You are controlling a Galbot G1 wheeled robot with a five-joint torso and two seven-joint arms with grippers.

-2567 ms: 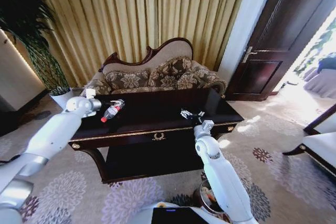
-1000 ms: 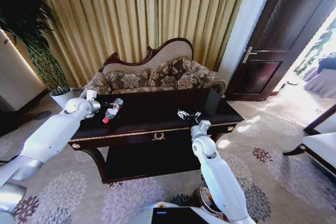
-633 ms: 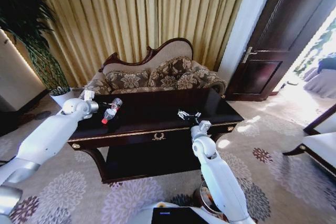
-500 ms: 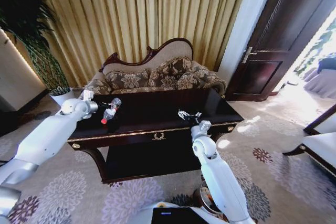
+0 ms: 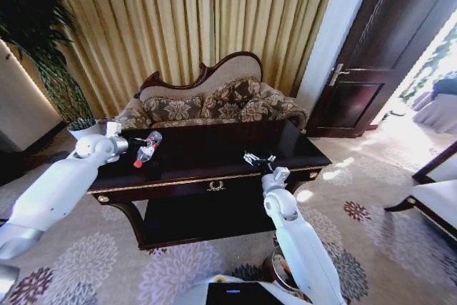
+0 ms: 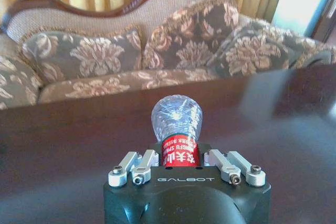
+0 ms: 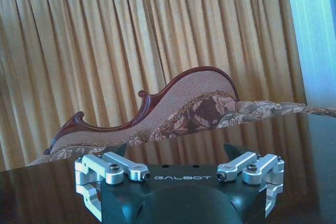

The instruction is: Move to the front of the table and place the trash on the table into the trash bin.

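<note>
The dark glossy table (image 5: pixel 214 149) stands in front of me in the head view. The trash in hand is a clear plastic bottle (image 5: pixel 145 149) with a red label and cap. My left gripper (image 5: pixel 136 149) is shut on it just above the table's left end. In the left wrist view the bottle (image 6: pixel 177 120) pokes out between the fingers of the left gripper (image 6: pixel 177 157), over the dark tabletop (image 6: pixel 63 145). My right gripper (image 5: pixel 258 160) hovers open at the table's front right, with nothing between the fingers of the right gripper (image 7: pixel 181 174). The trash bin (image 5: pixel 277 268) sits on the carpet, partly behind my right arm.
A patterned sofa (image 5: pixel 214 101) stands right behind the table before gold curtains. A white plant pot (image 5: pixel 82 131) is at the far left, a dark door (image 5: pixel 378 55) at the right, and a pale bench (image 5: pixel 435 194) at the right edge.
My left gripper has just closed on the bottle. The right gripper has hardly moved.
</note>
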